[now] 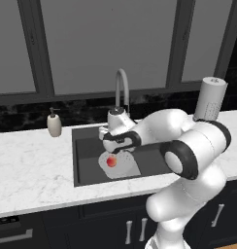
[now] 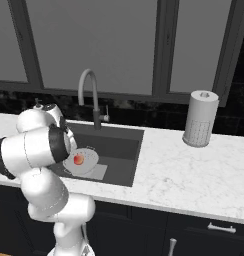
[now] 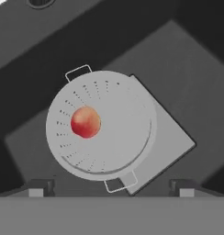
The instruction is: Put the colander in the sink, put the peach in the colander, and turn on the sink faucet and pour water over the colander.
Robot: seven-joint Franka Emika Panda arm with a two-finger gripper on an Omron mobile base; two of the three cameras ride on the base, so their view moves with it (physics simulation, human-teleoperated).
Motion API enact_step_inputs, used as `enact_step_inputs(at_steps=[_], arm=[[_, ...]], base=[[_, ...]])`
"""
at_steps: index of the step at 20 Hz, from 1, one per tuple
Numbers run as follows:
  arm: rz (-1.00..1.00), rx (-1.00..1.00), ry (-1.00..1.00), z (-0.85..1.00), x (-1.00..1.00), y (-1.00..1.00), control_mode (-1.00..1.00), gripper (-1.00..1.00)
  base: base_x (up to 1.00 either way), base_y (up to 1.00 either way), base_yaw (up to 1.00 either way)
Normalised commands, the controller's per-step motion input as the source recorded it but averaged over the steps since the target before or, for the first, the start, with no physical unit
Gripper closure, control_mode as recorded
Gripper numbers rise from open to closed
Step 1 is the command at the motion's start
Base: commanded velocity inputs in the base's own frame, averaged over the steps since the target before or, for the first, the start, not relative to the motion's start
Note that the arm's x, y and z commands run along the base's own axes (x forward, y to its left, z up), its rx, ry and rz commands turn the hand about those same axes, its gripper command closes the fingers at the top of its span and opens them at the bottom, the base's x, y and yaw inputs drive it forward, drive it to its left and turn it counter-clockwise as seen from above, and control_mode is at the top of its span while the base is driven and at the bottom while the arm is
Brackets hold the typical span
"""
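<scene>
peach (image 3: 85,122): round, soft; you leave it in the colander (image 3: 101,125).
faucet (image 1: 121,90): stiff; push its side lever.
fingers (image 3: 110,187): wide, empty.

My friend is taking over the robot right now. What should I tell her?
Tool: open, holding nothing, hanging above the colander.
Colander: in the sink, partly over the drain plate.
Peach: lying inside the colander, off to one side.
Sink faucet: no water running.
Done: colander placed, peach placed.
Left: move to the faucet's lever, turn it on, and get water pouring over the colander.
</scene>
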Motion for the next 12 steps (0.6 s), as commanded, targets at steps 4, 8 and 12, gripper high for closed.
enact_step_inputs(at_steps=[4, 8, 12], arm=[[0.07, 0.12, -0.07, 1.0, -0.38, -0.09, -1.0, -1.0], [0.05, 0.09, -0.08, 0.97, -0.08, -0.21, -1.0, -1.0], [0.01, 0.04, -0.12, 0.62, -0.01, -0.49, -1.0, -1.0]], base=[[0.0, 0.0, 0.0], [0.0, 0.0, 0.0], [0.0, 0.0, 0.0]])
